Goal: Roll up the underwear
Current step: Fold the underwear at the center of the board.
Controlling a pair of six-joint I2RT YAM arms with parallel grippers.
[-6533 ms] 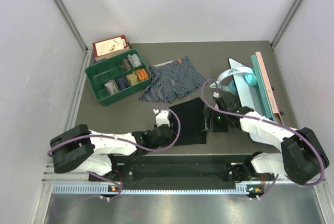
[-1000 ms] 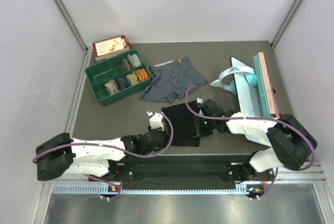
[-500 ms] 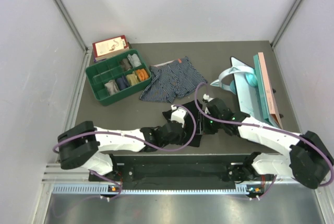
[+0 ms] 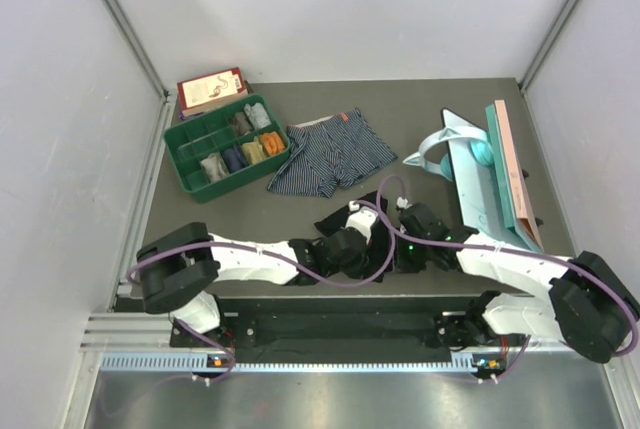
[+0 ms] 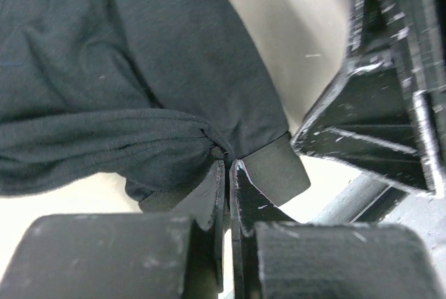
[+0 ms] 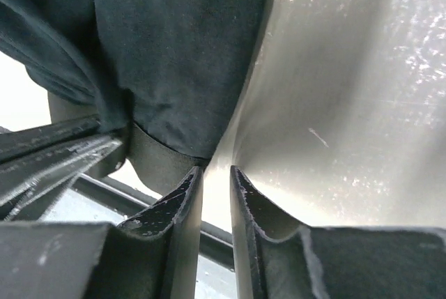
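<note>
The black underwear (image 4: 335,221) lies bunched at the near middle of the table, mostly covered by both grippers. My left gripper (image 4: 368,249) is shut on a gathered fold of it (image 5: 139,69), with its waistband corner (image 5: 275,173) just past the fingertips (image 5: 226,166). My right gripper (image 4: 398,249) sits close on the right. Its jaws (image 6: 216,170) stand slightly open with nothing between them, right at the edge of the black cloth (image 6: 181,55). The striped underwear (image 4: 330,159), with a small orange tag, lies flat farther back.
A green divided tray (image 4: 195,174) with several rolled items stands at the back left, and a red box (image 4: 211,87) is behind it. A teal holder (image 4: 470,169) and a pink board (image 4: 510,164) lie along the right side. The black rail runs just in front of the grippers.
My left gripper has swept right, dragging the black cloth over itself from a flat sheet into a bunch. The right gripper has drawn in beside it and its jaws have narrowed.
</note>
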